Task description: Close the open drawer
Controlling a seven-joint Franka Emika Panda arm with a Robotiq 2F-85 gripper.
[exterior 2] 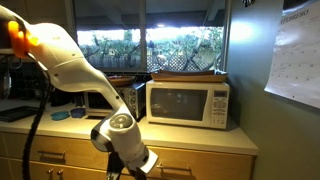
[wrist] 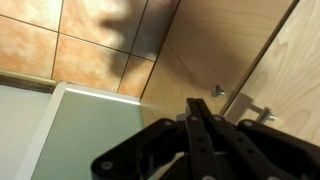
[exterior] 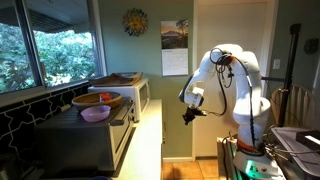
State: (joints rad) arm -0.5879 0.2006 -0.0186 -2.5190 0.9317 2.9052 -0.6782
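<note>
Beyond the front edge of the worktop [exterior: 150, 125], one white arm [exterior: 232, 85] reaches down over the floor; its one gripper [wrist: 192, 120] appears in the wrist view with both fingers [wrist: 186, 135] drawn together into a narrow dark pair, no gap showing between them and nothing held. Behind the fingers lie brown floor tiles [wrist: 90, 40]; to one side stands a pale wood cabinet face [wrist: 285, 70] carrying one small metal knob nearer the tiles and one [wrist: 262, 115] bar handle further along. One pale flat panel with a white rim [wrist: 70, 130] fills the lower corner of that view; whether it is the drawer I cannot tell, and no exterior view shows an open drawer plainly. In an exterior view one white microwave [exterior 2: 188, 103] stands at the back edge of the worktop near the corner by the wall, under the window [exterior 2: 150, 45]; wood cabinet fronts [exterior 2: 60, 152] run below the front edge; one calendar [exterior 2: 298, 50] hangs on the side wall. In an exterior view two bowls sit on a dark appliance at the near end of the worktop, one pink [exterior: 95, 114] and one holding red things [exterior: 97, 99]; one sun ornament [exterior: 134, 22] hangs on the far wall.
</note>
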